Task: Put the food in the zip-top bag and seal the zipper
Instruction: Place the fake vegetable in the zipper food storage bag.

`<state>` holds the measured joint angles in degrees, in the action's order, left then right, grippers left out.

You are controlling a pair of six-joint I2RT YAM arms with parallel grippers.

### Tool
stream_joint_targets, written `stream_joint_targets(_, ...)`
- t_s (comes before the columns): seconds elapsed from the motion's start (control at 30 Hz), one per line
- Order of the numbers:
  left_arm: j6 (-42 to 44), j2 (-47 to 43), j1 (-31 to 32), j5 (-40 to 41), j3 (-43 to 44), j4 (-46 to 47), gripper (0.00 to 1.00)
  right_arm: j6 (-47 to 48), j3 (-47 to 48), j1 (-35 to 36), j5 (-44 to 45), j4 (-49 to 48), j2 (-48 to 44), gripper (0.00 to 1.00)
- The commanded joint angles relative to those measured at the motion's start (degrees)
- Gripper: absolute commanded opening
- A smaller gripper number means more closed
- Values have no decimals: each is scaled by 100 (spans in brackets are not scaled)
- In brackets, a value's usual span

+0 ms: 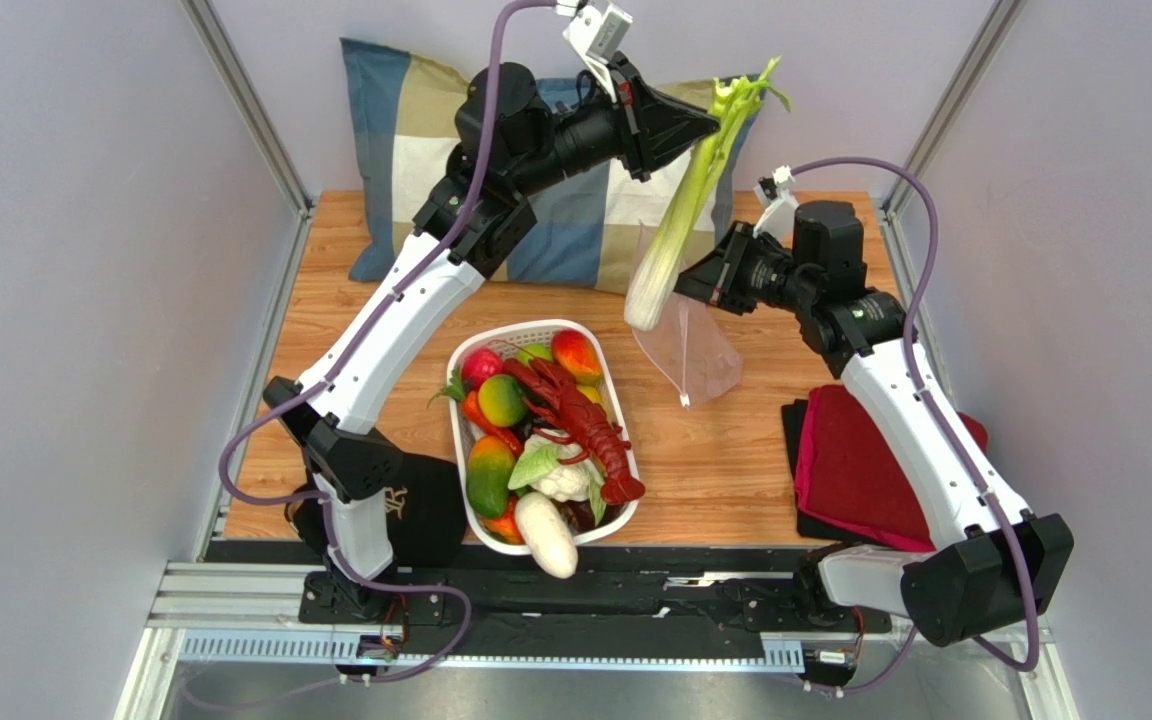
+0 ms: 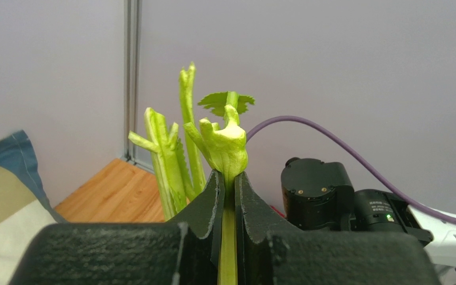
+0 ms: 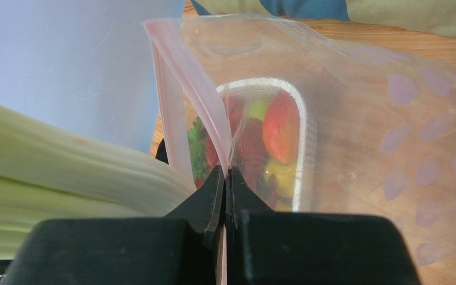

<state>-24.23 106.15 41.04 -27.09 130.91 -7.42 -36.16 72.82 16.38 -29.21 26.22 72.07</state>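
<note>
My left gripper (image 1: 705,123) is shut on the long green-and-white stalk (image 1: 687,203) near its leafy top and holds it high, white end hanging down at the mouth of the zip-top bag (image 1: 695,353). In the left wrist view the stalk (image 2: 227,142) sticks up between the closed fingers (image 2: 209,202). My right gripper (image 1: 695,285) is shut on the bag's pinkish zipper strip (image 3: 186,101) and holds the clear bag (image 3: 379,119) up off the table. The stalk's pale base (image 3: 64,172) lies just left of the bag's mouth. The other food sits in the white basket (image 1: 615,393).
The basket holds a red lobster toy (image 1: 582,420), mangoes, a cauliflower and a white radish (image 1: 548,533). A plaid pillow (image 1: 417,135) lies at the back. A dark red cloth (image 1: 868,465) lies at the right under my right arm. Grey walls enclose the table.
</note>
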Motion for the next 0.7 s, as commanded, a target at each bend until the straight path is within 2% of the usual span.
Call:
stream_joint_targets(0.0, -249, -174, 53, -50, -31, 408, 0, 92, 58, 49, -58, -266, -150, 0)
stream_joint_targets(0.17, -328, -94, 80, -121, 242, 329, 0, 136, -92, 49, -67, -319, -185, 0)
stream_joint_targets(0.67, -644, -7, 89, -244, 241, 662, 0, -66, -83, 58, -234, -477, -132, 0)
